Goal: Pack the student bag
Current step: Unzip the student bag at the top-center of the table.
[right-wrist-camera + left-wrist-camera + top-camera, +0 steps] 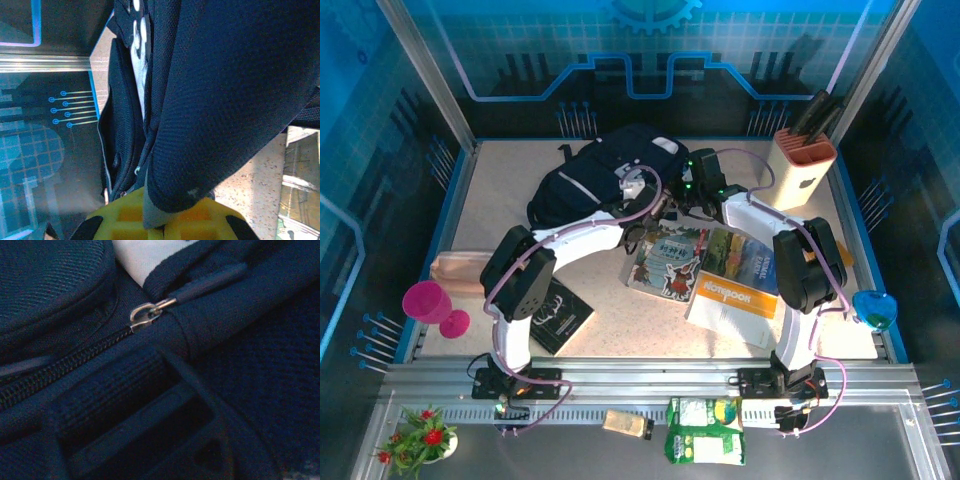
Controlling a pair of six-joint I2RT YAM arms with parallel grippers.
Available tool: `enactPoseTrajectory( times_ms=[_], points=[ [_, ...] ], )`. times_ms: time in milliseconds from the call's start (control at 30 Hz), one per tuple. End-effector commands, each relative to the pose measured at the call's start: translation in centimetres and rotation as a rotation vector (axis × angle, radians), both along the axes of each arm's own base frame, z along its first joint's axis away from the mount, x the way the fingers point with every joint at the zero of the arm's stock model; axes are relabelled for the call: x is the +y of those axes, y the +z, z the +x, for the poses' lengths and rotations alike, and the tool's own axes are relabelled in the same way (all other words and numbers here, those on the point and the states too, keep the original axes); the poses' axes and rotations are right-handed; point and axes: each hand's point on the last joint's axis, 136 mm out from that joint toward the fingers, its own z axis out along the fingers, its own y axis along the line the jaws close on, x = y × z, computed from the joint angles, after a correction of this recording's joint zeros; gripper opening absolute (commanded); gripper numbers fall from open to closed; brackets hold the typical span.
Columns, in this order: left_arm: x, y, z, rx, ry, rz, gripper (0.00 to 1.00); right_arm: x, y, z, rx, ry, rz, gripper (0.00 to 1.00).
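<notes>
Navy fabric of the student bag (590, 185), lying left of centre toward the far edge of the desk (490, 200), was pinched in your right claw (155, 220), probably to keep the opening taut. Your left claw (640, 185) was closed tight by the zipper pull (146, 315); whether it gripped anything, I could not tell.

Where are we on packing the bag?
Nothing looks packed yet: the notebook, picture book and black book lie on the table. In hand: the right gripper pinches fabric of the student bag, the left gripper is shut near its zipper pull; the zip beside it looks closed. Left: open it, load items.
</notes>
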Motion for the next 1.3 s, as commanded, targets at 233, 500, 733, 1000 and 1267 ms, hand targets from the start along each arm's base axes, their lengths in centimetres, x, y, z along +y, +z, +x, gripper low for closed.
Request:
enactPoseTrajectory(
  times_ms=[233,500,733,1000,1267],
  points=[
    [4.9,0.5,-6.4,0.287,-0.204,-0.105,0.0,-2.1,2.6,1.9,-0.098,-0.017,-0.061,0.0],
    [10.4,-0.8,-9.3,0.352,-0.198,-0.039,0.0,-3.0,1.3,2.6,-0.093,-0.031,-0.111,0.0],
    [13.6,-1.4,-10.5,0.331,-0.145,-0.02,0.0,-3.2,-0.4,3.7,-0.094,-0.021,-0.136,0.0],
    [11.6,-1.5,-10.5,0.321,-0.26,-0.093,0.0,-2.1,-2.8,6.5,-0.142,0.081,-0.113,0.0],
    [7.9,0.3,-10.1,0.35,-0.363,-0.263,0.0,-5.5,-3.7,5.6,-0.038,0.001,-0.202,0.44]
  ],
)
